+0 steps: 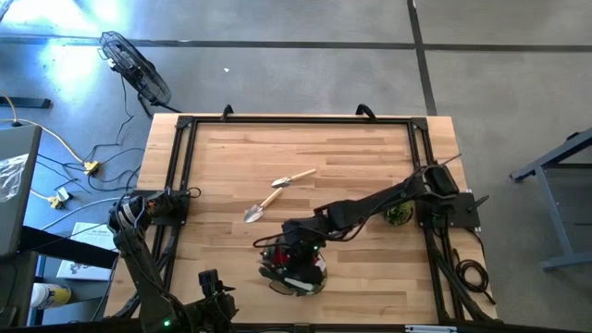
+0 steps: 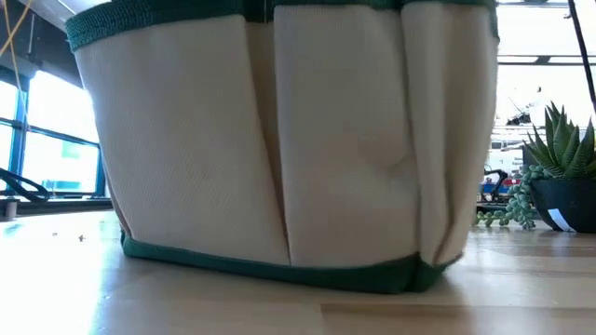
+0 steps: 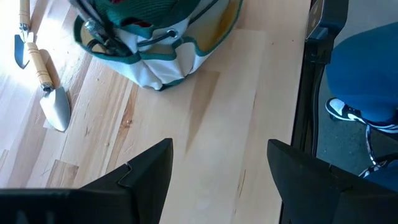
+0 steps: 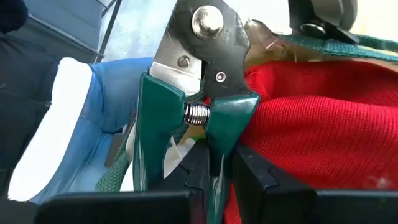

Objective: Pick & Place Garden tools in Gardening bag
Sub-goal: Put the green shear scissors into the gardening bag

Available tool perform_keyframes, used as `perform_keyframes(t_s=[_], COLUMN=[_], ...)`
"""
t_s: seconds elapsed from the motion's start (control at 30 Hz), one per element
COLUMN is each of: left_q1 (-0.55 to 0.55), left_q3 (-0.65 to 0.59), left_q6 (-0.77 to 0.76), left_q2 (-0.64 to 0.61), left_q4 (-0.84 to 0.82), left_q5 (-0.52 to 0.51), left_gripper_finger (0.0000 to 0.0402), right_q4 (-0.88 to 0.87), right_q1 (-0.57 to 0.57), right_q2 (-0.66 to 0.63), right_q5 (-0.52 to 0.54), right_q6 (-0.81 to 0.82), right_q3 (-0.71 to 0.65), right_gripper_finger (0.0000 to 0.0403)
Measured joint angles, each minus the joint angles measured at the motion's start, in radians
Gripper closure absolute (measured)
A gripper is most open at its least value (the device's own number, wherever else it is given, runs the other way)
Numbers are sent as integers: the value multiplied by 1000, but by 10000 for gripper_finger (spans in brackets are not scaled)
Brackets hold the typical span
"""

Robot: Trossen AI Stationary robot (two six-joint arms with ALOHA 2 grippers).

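Pruning shears (image 4: 205, 93) are hanging over the gardening bag (image 1: 294, 264), my right gripper (image 4: 211, 168) clenching one handle; I'm still leaving two trowels (image 1: 262, 203) outside, left gripper (image 3: 217, 180) idling released.

Gardening bag (image 1: 294, 268) at table's (image 1: 370, 157) near edge, two trowels (image 1: 268, 196) behind it, plant (image 1: 399, 215) right.

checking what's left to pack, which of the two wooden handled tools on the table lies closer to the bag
The trowel with the broad silver blade: it lies nearer the bag than the slimmer tool, which sits farther up the table, beyond the trowel's handle end.
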Motion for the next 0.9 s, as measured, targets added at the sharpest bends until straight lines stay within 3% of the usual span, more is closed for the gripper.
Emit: perform_keyframes(t_s=[0.57, 0.9], left_q1=[0, 0], left_q3=[0, -1], left_q6=[0, 0], left_q2=[0, 0], left_q4=[0, 0], left_q5=[0, 1], left_gripper_finger=[151, 151], right_q4=[-89, -176], right_q1=[18, 37], right_q2=[-57, -63], right_q5=[74, 139], right_q6=[61, 181], right_q3=[-2, -2], right_gripper_finger=[370, 370])
